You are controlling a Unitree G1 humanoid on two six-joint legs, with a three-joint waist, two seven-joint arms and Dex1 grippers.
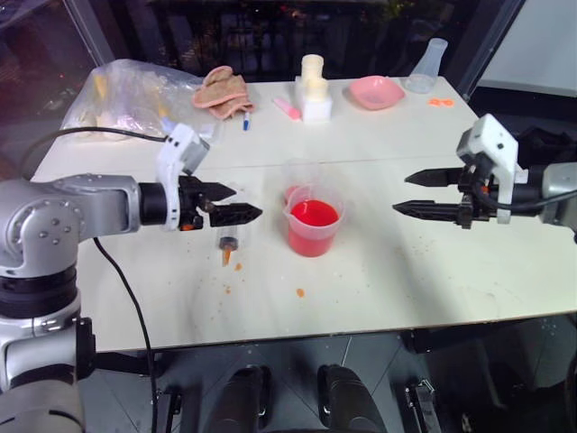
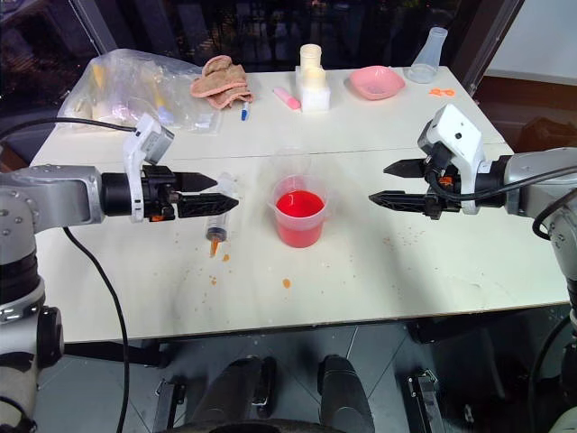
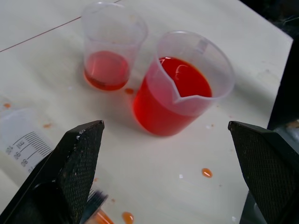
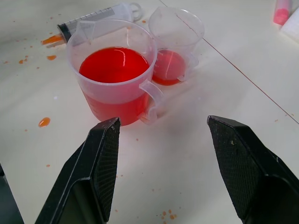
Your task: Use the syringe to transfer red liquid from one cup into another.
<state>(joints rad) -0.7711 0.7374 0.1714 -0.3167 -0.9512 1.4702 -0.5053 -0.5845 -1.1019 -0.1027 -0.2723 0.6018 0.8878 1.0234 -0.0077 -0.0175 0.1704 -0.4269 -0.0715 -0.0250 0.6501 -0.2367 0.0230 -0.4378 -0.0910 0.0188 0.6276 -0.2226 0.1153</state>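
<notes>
Both pincers, left pincer [image 1: 236, 203] and right pincer [image 1: 422, 193], hover spread, empty.
I'd lower left squarely onto the syringe [image 4: 96, 17] barrel lying beside the beaker [image 1: 314, 221].

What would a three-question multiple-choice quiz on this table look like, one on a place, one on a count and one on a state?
1. Where does the slim clear plastic syringe with the orange tip lie?
A. Flat on the white table
B. Inside the wide clear plastic beaker with a spout
C. In the left claw

2. How many clear vessels hold red liquid?
A. One
B. Two
C. Four

3. How do the left claw and right claw stand?
A. Both shut on cups
B. One grips the syringe
C. Both open, holding nothing

Answers:
1 A: the syringe rests on the tabletop near the wide beaker, under no grip.
2 B: the beaker is well filled with red liquid, and the smaller plain-rimmed clear cup behind it has a shallow layer.
3 C: both wrist views show black fingers spread wide with bare table between them.
</notes>
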